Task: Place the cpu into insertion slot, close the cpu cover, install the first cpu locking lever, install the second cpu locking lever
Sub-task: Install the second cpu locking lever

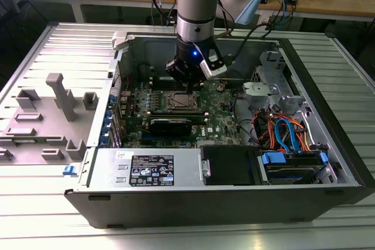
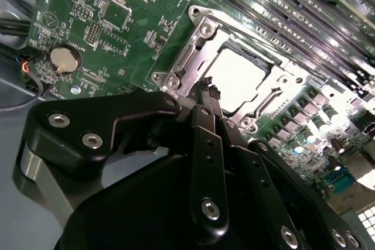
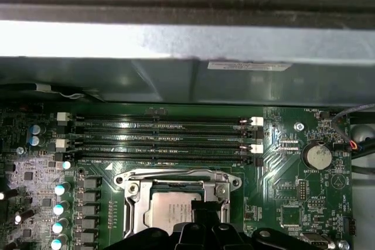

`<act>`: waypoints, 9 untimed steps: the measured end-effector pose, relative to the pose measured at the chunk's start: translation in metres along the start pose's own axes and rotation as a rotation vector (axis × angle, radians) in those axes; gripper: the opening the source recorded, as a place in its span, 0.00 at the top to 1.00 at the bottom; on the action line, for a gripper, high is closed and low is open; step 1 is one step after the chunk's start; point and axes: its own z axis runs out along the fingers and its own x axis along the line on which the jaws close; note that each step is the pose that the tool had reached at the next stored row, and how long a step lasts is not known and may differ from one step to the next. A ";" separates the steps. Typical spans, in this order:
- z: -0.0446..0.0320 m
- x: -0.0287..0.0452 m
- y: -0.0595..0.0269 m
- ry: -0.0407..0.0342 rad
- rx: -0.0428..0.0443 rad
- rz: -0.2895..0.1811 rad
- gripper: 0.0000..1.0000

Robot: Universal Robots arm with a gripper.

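A big grey computer case [image 1: 328, 144] lies open on its side, and the robot arm [image 1: 199, 4] reaches straight down into it. On the floor of the case sits the green motherboard [image 1: 222, 124], close to the case's back wall. Long black memory slots [image 3: 164, 141] run in a row along the board, between that wall and the socket. Near the middle of the board is the insertion slot [image 3: 126, 194], a small square socket with a shiny metal rim. The cpu cover [image 2: 193, 51], a thin silver frame with a window, lies flat over it. Through the window the cpu [image 2: 237, 77] shows its pale metal top, so the chip looks to be already sitting in the slot. The gripper [image 2: 210, 92] hangs right above one edge of the socket, and its two black fingertips [image 2: 205, 86] look pressed close together with nothing between them. The chip seems very light, flat and stiff, with a smooth, slippery top. I think it breaks easily, so it is best held softly by its side edges. The cover looks thin and a bit bendy, so a soft push on its frame seems safest. A small round silver battery [image 3: 319, 156] sits on the board, off to one side of the socket.
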 end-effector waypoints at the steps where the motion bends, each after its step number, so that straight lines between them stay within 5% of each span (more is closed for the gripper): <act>1: -0.0001 0.0000 -0.0012 0.0000 0.0000 0.000 0.89; 9: -0.0002 0.0002 -0.0087 0.0001 0.0001 0.000 0.89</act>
